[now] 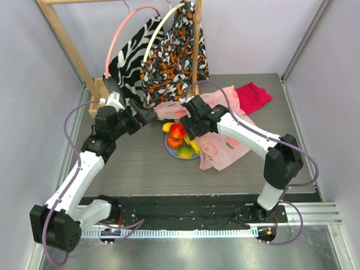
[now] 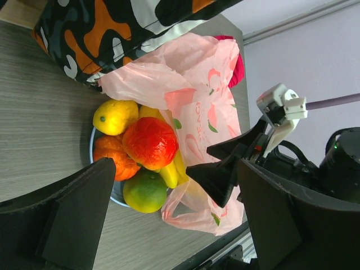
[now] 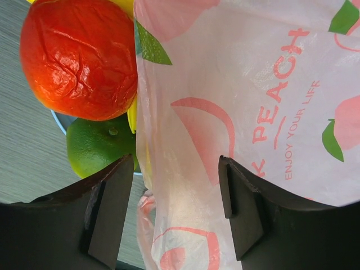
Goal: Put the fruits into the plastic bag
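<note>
Reaching arms: left arm [image 1: 84, 163] comes in from the near left and right arm [image 1: 253, 138] from the near right; their heads are apart, the left one off to the left of the plate [image 1: 170, 151] and the right one at the plate's right side.
Left jaws: spread wide with nothing between them, raised off the worktop and facing the fruit heap from its left.
Right jaws: spread with nothing pinched, hanging where the bag [image 1: 216, 149] [image 3: 253, 84] meets the plate's right rim; whether they touch the film cannot be told.
Plate: blue and round, carrying all the visible fruit in one heap.
Green fruit [image 1: 184, 151] [image 2: 144, 191]: nearest, at the plate's front edge.
Orange [image 1: 174, 142] [image 2: 112, 154]: on the left of the heap, tucked under the apple.
Apple [image 1: 178, 130] [image 3: 79, 56]: on top, red with wrinkled skin.
Bananas [image 1: 194, 145] [image 2: 171, 171]: on the right of the heap, long axis running near-right to far-left, pressed against the bag.
Yellow fruit [image 1: 167, 127] [image 2: 115, 116]: at the far-left edge of the heap.
Bag: crumpled flat on the worktop, touching the plate's right and far sides. Its long axis runs near to far, leaning right, and one flap wraps leftward behind the plate. Which way the mouth faces cannot be told.
Cloth [image 1: 253, 97]: red, folded, just beyond the bag's far right edge.
Garments [image 1: 169, 62]: hanging from a wooden rack [image 1: 62, 45] at the far left, hems down behind the bag.
</note>
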`<state>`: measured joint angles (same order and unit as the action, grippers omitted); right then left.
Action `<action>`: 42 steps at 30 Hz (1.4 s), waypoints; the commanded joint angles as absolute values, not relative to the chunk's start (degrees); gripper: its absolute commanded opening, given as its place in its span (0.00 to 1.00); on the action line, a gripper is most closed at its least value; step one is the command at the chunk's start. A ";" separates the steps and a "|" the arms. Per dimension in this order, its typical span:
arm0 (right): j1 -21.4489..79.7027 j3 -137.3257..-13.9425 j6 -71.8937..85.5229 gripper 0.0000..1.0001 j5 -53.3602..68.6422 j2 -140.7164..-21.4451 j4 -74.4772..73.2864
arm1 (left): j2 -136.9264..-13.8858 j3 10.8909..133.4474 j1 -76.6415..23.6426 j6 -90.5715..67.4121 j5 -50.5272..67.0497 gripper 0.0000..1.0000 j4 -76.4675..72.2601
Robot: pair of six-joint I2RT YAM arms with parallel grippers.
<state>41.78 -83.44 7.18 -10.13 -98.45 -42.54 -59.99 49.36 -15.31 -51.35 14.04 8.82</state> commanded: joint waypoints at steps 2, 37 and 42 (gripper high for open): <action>42.10 -84.20 4.14 0.69 -9.41 -99.31 -41.13 | -56.52 49.40 -15.56 -49.83 12.13 0.96 10.37; 33.22 -107.48 4.13 0.01 -21.92 -89.65 -54.23 | -61.43 58.18 -15.56 -46.76 18.71 0.96 8.35; 36.19 -114.78 7.37 0.01 -7.67 -89.03 -51.60 | -62.14 63.10 -15.56 -48.33 22.67 0.96 5.19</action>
